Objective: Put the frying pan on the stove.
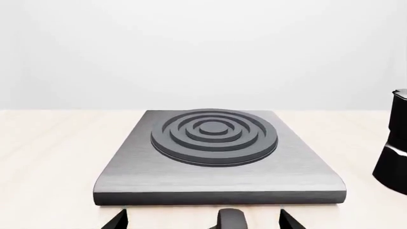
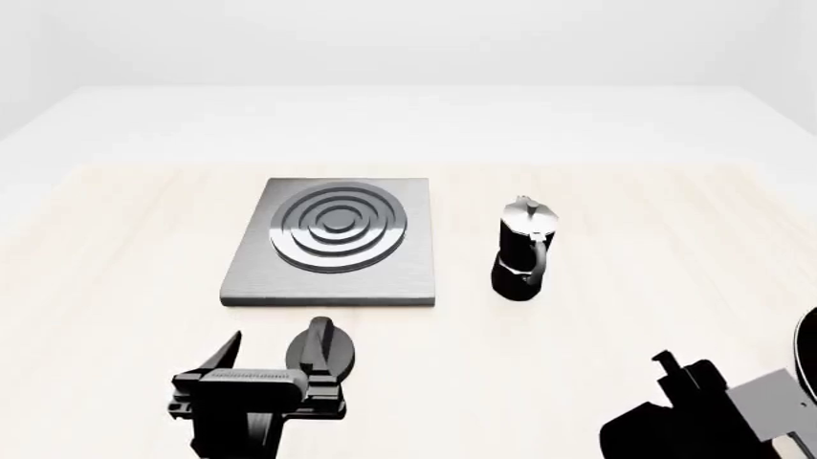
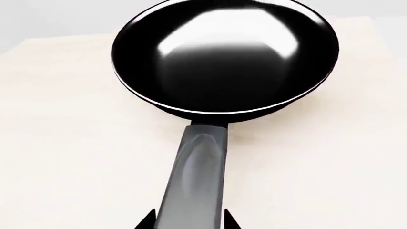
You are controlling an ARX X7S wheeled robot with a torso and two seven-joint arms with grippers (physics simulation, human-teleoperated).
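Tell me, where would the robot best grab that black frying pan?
By the long grey handle, approached from its free end, where the right gripper already sits with a finger on either side. The frying pan has a wide, glossy, rounded bowl that gives narrow fingers little to pinch.

Your head view looks forward and down from high at the near side, taking in the whole table (image 2: pixel 115 335) with the stove (image 2: pixel 335 244) left of centre. Your left wrist view sits low and close at the stove's (image 1: pixel 216 157) near edge, facing the far wall, so it shares the stove with the head view. Your right wrist view looks closely along the pan's (image 3: pixel 226 55) handle, and the head view catches only a dark sliver at its right edge, too little to identify.
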